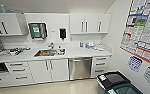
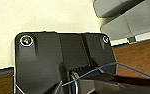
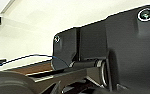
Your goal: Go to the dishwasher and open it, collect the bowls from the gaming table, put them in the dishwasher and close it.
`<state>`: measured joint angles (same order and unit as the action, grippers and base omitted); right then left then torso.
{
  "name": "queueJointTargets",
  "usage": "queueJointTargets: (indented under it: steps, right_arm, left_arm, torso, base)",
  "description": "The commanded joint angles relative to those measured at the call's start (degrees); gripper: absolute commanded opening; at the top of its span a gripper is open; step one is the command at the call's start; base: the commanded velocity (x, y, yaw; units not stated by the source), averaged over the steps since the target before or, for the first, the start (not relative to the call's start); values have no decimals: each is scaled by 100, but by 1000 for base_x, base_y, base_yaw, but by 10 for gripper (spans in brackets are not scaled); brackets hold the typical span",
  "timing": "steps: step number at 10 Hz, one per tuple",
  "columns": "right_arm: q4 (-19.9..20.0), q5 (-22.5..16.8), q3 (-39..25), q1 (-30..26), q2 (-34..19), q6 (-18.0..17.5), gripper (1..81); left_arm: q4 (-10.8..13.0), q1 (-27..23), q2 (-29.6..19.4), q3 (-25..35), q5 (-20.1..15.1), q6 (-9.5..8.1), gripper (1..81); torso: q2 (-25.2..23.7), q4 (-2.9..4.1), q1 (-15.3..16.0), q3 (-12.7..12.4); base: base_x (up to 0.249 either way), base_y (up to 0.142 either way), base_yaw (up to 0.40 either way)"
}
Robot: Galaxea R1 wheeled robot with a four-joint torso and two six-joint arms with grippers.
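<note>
Bins (image 1: pixel 116 82) lie nearest; the dishwasher (image 1: pixel 79 68), shut, should be approached squarely until its handle (image 1: pixel 79 59) is reachable. Jaw state cannot be told.

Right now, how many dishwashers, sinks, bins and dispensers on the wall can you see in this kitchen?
Dishwasher: 1
Sink: 1
Bins: 2, a black-lidded bin and a green-lidded bin
Wall dispensers: 2, a paper towel dispenser and a dark soap dispenser
Total: 6
</note>
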<state>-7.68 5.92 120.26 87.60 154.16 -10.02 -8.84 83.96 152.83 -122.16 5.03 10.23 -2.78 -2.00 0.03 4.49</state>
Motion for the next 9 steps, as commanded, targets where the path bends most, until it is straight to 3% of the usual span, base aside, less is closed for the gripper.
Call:
queueJointTargets:
  steps: [1, 9]
  right_arm:
    - [-85, -276, -127, -264, -94, 26, 811]
    - [-85, -276, -100, -273, -85, 26, 811]
  left_arm:
    - [-39, -296, -130, 96, -301, -4, 811]
    - [-39, -305, -139, 96, -301, -12, 811]
  torso:
    - [0, 0, 0, 0]
    - [-2, 0, -2, 0]
  base:
    - [96, 113, 0]
    - [93, 107, 0]
